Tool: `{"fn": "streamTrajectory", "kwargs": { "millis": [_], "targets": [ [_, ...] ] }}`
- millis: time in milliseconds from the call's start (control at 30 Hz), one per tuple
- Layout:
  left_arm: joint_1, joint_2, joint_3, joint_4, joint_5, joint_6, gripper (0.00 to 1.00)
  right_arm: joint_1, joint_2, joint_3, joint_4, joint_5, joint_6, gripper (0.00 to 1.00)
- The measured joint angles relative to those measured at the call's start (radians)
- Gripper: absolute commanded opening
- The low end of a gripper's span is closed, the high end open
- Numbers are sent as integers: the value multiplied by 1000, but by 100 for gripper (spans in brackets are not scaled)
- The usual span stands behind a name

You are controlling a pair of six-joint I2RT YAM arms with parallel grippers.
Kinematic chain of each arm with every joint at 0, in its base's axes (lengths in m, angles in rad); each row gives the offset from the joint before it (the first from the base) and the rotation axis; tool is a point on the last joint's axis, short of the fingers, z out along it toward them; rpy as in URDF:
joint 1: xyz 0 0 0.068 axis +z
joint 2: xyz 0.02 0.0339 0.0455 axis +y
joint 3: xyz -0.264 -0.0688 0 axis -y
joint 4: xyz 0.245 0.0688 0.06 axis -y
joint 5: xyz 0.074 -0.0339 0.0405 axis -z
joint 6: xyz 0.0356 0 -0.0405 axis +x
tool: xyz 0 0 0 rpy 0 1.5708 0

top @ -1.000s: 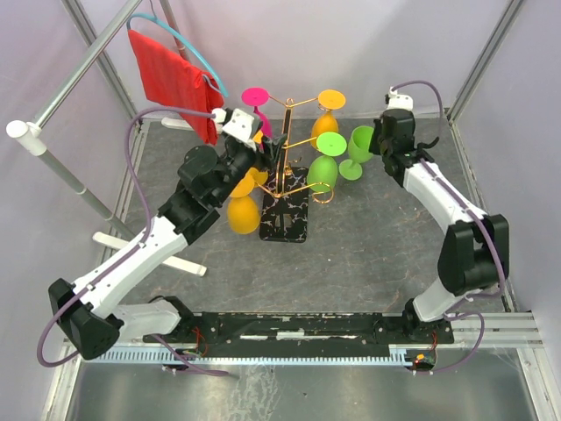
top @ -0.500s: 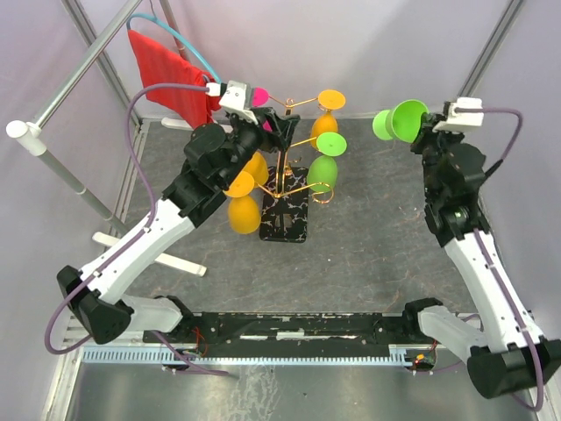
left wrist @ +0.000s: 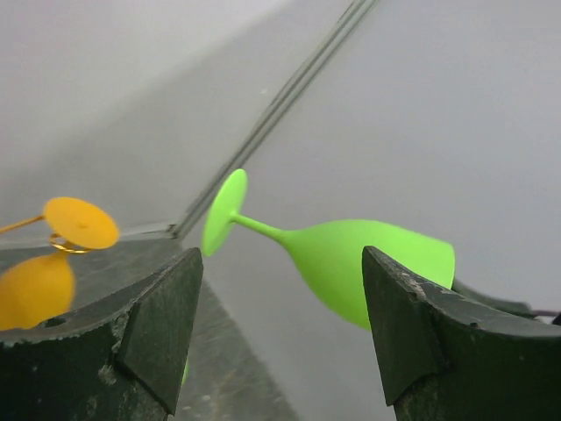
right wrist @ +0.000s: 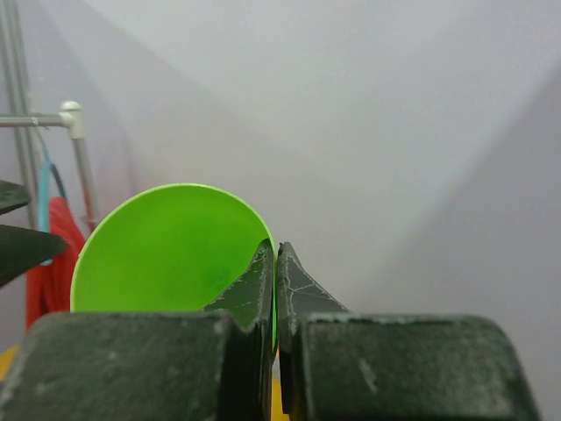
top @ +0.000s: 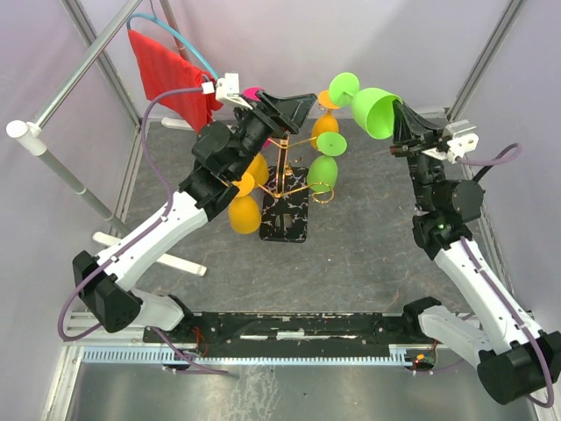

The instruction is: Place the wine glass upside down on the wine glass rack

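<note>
Lime-green wine glass (top: pixel 375 110), lying sideways, rim in right gripper (right wrist: pixel 276 256)

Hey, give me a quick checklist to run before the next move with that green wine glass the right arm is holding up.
1. Right gripper shut on the green wine glass rim: ok.
2. Left gripper open to receive: ok.
3. Glass stem between the left fingers: not ok, it lies beyond them.
4. Glass upside down: not ok, it lies sideways.
5. Free arm on the wine glass rack: cannot tell.
</note>
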Motion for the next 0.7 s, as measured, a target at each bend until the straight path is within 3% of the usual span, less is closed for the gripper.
{"fn": "streamTrajectory", "kwargs": {
  "millis": [333,700],
  "targets": [
    [-3,3,-134,253,-2,-455,79,208,76,1,148,-14,-164,0],
    [-11,27,-197,315,-1,-673,77,315,133,1,240,-12,-346,1]
  ]
}}
